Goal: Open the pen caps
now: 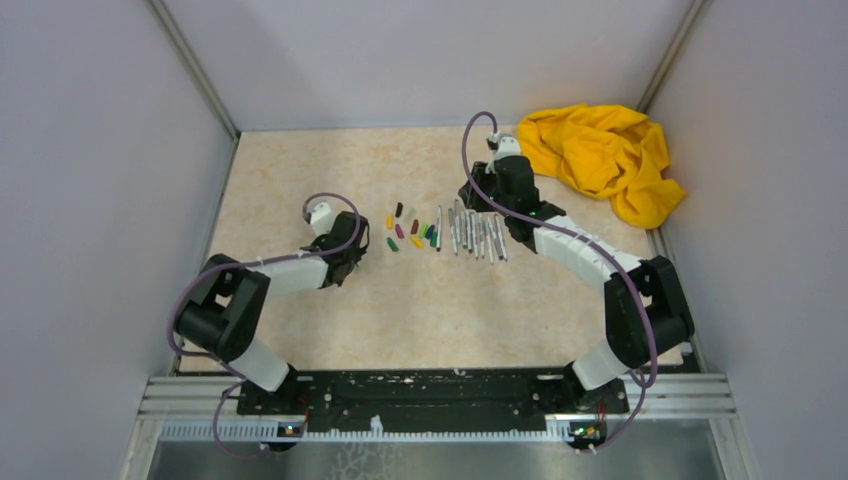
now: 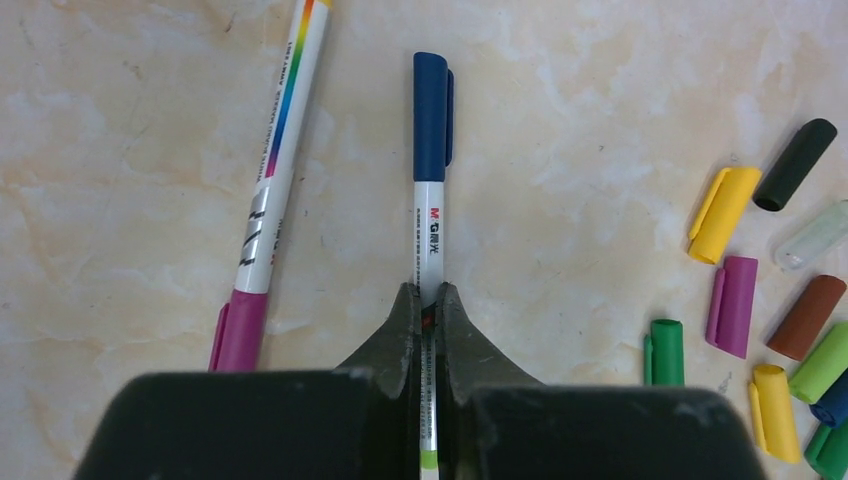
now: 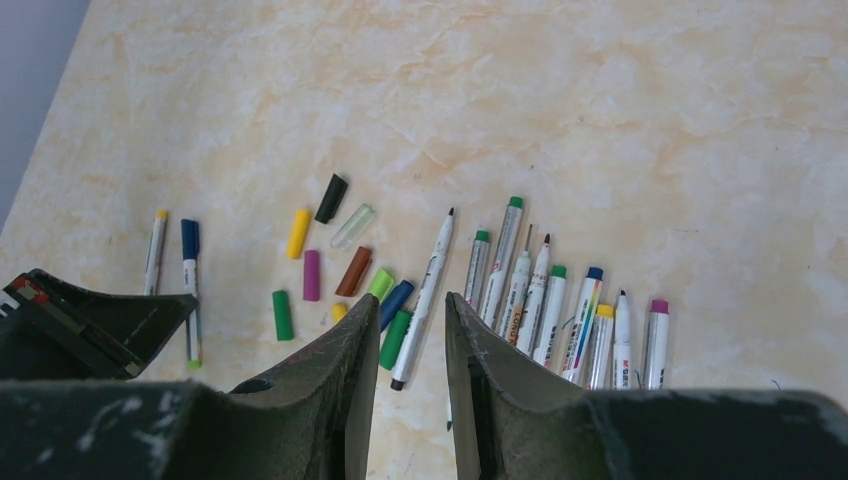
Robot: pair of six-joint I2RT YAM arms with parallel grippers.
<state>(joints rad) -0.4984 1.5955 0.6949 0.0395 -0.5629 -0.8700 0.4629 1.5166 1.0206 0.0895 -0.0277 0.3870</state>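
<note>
Where the left gripper [image 2: 427,300] sits low over the table [image 2: 580,150], its fingers are clamped on the white barrel of a pen [image 2: 430,225]. The blue cap [image 2: 431,115] is on, at the pen's far end. Second pen [image 2: 272,190], magenta-capped, lies just beside it to the left. Loose caps [image 2: 733,305] lie scattered to the right, apart from the grip. Farther out, the right gripper [image 3: 410,302] hangs with fingers apart by a row of uncapped pens [image 3: 540,300]. Yellow cloth [image 1: 600,155] sits in the far right corner.

On the white barrel of the blue-capped pen [image 2: 430,235], just above my fingers [image 2: 400,335], I read a red "M&G" mark. The finer print beneath it, and that on the rainbow-striped pen [image 2: 272,190], is illegible.
</note>
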